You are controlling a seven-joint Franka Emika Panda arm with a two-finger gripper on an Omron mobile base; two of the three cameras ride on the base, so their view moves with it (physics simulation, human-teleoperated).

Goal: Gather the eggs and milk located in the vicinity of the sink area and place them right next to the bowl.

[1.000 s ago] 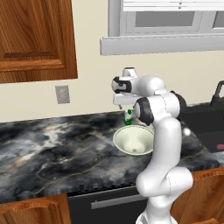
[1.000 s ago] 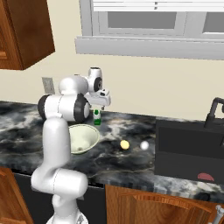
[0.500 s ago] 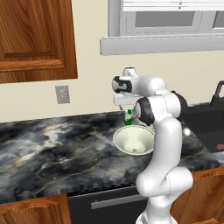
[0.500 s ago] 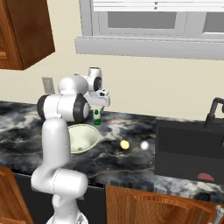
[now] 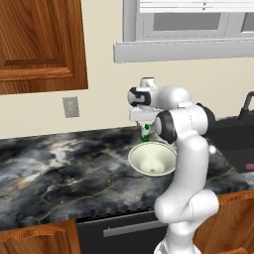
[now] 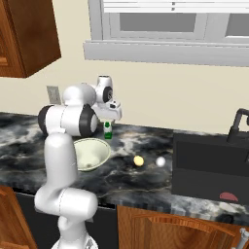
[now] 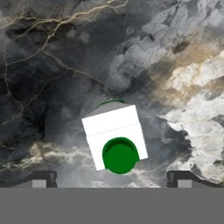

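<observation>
Two eggs [image 6: 139,160] [image 6: 160,162] lying loose on desk [image 6: 141,182], between bowl [image 6: 90,153] and sink [image 6: 209,168]: not yet gathered. Milk [image 7: 116,138] upright just behind bowl, not yet picked up. Gripper [image 7: 111,179] wide open above milk, holding nothing.

The two base views look forward and down from behind the arm, one from its left, one from its right, both taking in the marbled table [image 5: 59,168], the bowl [image 5: 152,158] and the window wall, while the hand view looks close and straight down on the milk carton [image 7: 115,137].
</observation>
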